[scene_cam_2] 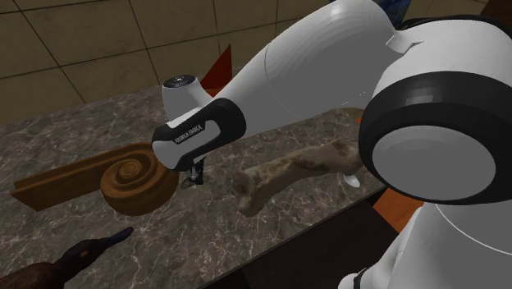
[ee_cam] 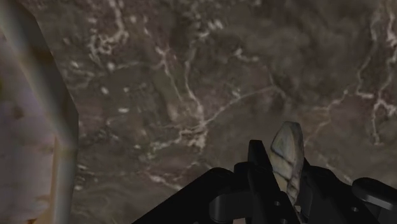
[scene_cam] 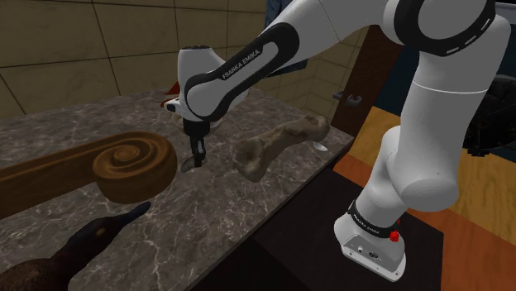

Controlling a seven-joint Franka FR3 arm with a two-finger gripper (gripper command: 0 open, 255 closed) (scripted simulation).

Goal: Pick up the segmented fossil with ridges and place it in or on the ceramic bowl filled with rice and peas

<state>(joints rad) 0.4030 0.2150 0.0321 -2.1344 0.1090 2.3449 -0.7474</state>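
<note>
Gripper clenched on fossil (pale, ridged) over desk; shoulder view: scroll at its 9 o'clock, bone at 3 o'clock.

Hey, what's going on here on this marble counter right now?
The white arm's black tool is low over the marble counter, between a carved wooden scroll and a large bone-shaped piece. The wrist view shows its fingers clasping a small, pale, ridged fossil, so the pick-up seems to be under way. A dark duck figure lies near the counter's front edge.
</note>
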